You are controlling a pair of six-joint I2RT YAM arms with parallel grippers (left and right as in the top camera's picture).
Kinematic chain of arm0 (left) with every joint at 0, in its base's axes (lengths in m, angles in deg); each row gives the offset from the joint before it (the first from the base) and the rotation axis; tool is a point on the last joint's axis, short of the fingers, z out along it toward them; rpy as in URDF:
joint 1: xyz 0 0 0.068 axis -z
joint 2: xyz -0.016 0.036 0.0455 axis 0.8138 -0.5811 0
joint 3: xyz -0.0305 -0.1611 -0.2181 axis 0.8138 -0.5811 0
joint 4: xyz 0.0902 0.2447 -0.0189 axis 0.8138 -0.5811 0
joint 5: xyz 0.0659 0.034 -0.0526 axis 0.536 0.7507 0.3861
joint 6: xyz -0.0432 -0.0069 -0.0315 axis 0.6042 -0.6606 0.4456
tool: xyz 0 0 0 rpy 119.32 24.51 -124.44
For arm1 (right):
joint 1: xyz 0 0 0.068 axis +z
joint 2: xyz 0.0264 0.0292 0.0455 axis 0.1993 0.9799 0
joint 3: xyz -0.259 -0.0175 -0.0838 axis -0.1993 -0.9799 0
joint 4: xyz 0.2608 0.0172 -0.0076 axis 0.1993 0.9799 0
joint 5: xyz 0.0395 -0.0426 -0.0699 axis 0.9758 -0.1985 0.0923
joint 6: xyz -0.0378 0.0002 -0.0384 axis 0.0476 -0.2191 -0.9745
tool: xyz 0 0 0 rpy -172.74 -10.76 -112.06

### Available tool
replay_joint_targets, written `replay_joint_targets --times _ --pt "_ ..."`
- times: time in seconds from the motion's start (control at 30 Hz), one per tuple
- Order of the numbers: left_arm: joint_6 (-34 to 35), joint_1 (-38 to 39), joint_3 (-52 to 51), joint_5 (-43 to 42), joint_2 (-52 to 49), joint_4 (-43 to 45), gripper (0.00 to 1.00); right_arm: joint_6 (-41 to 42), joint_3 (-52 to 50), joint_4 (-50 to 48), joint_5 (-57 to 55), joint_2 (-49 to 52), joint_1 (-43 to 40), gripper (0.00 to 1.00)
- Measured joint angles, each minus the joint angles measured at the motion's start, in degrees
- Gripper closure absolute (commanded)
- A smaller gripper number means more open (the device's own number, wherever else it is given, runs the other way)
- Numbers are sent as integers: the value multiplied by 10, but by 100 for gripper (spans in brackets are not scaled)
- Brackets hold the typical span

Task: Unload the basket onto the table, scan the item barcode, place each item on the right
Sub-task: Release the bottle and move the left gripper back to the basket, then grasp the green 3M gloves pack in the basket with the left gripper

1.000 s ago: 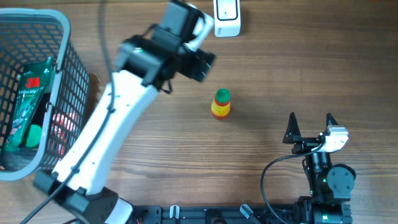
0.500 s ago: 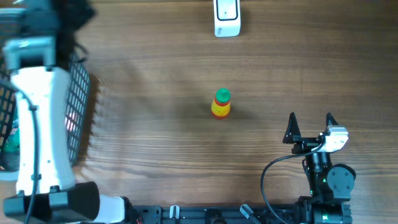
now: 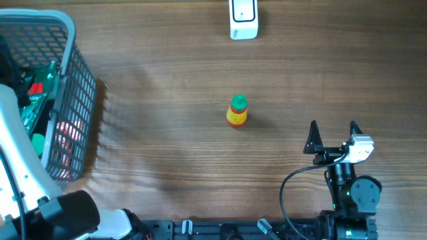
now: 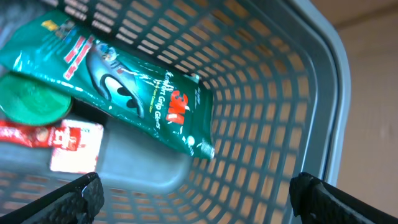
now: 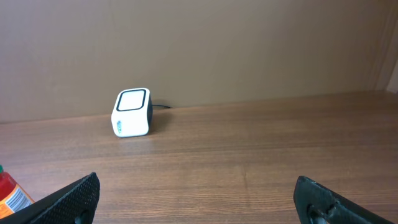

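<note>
Since a second ago our left arm has swung away from the twelve o'clock area near the scanner and now rises along the nine o'clock edge of the tabletop. It reaches over the grey mesh basket. Nothing else has shifted.

Our left hand hangs above the basket's inside with its fingers spread wide, and nothing lies between them. From that wrist camera we look down on a green 3M packet lying flat. A round green lid sits at the packet's eight o'clock, and a red and white pack lies just beside the lid. Overhead, the green packet shows near the basket's three o'clock wall.

The small bottle, green cap over a yellow and orange body, stands upright near the middle of the tabletop. It is at six o'clock from the white scanner and well apart from it.

Our right hand hovers at about four o'clock above the tabletop, fingers wide apart and empty. Its camera shows the scanner towards nine o'clock, and the bottle is cut off by the frame at eight o'clock.
</note>
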Motion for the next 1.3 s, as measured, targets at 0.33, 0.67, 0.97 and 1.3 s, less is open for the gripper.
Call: replay_joint_targets --times 0.33,0.67,0.97,1.3 --pt "77 -13 0 -1 -101 0 0 0 0 0 0 0 0 0" --pt "150 -13 0 -22 -190 0 0 0 0 0 0 0 0 0" --pt "171 -13 0 -35 -234 0 0 0 0 0 0 0 0 0" --pt "174 -13 0 -37 -265 5 0 0 0 0 0 0 0 0"
